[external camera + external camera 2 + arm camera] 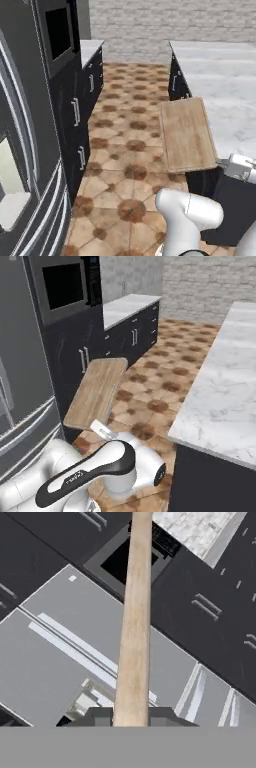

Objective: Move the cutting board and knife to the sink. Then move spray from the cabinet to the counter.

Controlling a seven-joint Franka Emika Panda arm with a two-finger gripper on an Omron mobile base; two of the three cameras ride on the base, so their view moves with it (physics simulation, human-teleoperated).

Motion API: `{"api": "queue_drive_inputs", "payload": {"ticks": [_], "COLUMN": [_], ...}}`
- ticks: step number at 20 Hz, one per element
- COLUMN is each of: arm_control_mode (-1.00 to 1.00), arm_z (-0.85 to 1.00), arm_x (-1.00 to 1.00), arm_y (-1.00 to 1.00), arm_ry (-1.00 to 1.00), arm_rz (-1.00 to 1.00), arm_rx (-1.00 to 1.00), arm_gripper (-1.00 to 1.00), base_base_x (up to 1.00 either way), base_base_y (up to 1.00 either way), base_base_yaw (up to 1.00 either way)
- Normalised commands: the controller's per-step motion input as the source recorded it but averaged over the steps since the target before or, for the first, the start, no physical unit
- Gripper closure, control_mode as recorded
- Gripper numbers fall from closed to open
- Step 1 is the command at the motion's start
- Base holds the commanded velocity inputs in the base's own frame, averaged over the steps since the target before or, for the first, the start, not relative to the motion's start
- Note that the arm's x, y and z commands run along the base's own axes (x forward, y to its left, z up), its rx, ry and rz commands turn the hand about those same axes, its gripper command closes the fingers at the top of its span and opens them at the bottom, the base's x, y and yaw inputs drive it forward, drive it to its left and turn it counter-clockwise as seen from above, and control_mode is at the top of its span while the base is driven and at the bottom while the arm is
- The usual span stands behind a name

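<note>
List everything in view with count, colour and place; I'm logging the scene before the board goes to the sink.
cutting board: one, light-brown wood, held in the air over the tiled floor, edge-on in the hand view.
counter: white marble, to the arm's right; another stretch farther back on the left.
base cabinets: black, grey handles, left.
built-in oven: one, steel-framed, left.
fridge: one, steel, near left.
gripper: one, shut on the board's near end.

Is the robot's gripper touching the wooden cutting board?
Touching. In the hand view the cutting board runs edge-on up from between the fingertips of the gripper, which are shut against both its faces.
</note>
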Motion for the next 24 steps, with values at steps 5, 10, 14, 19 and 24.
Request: {"api": "queue_drive_inputs", "payload": {"ticks": [5, 10, 14, 19, 24], "arm_control_mode": [1.00, 1.00, 1.00, 1.00, 1.00], "arm_z": [0.00, 0.00, 0.00, 0.00, 0.00], "arm_x": [0.00, 0.00, 0.00, 0.00, 0.00], "arm_y": [0.00, 0.00, 0.00, 0.00, 0.00], "arm_ry": [0.00, 0.00, 0.00, 0.00, 0.00], "arm_rz": [0.00, 0.00, 0.00, 0.00, 0.00], "arm_rx": [0.00, 0.00, 0.00, 0.00, 0.00], "arm_gripper": [1.00, 1.00, 1.00, 1.00, 1.00], "base_base_x": [0.00, 0.00, 0.01, 0.17, 0.36], "base_base_y": [-0.05, -0.28, -0.42, -0.38, -0.39], "base_base_yaw": [-0.99, -0.97, -0.93, -0.90, -0.89]}}
